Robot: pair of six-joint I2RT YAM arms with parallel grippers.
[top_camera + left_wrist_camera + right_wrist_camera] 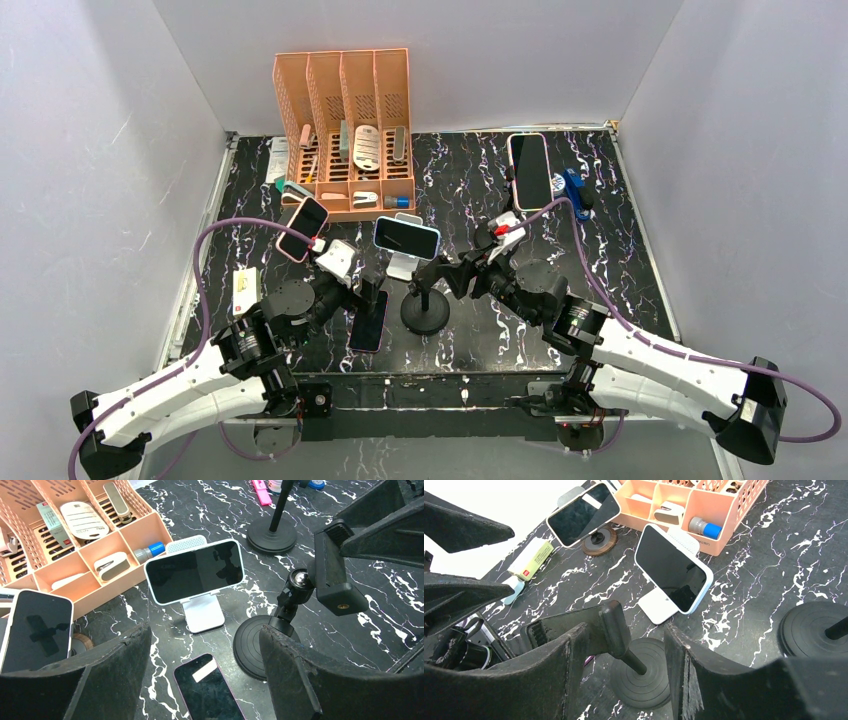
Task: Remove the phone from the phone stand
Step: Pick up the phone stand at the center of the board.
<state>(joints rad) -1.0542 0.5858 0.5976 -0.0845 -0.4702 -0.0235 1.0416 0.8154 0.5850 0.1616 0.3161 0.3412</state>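
The slim glossy dark phone with a pink edge (207, 690) lies flat on the black white-veined surface (210, 510). It is directly under the left gripper (203, 629), its long axis pointing away from it. That gripper is the nearer one, spread wide and empty. To its right the matte black clamp stand (295, 587) is bare, and the right gripper (624, 630) straddles its clamp, half-narrowed and not visibly gripping.

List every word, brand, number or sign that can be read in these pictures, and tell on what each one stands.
No text can be read with certainty.
White oval tag in the orange organizer: printed lines, too blurred to read.
Pale box beside the tag: label too small to read.
Yellow-green packet on the table: a red mark and print, too small to read.
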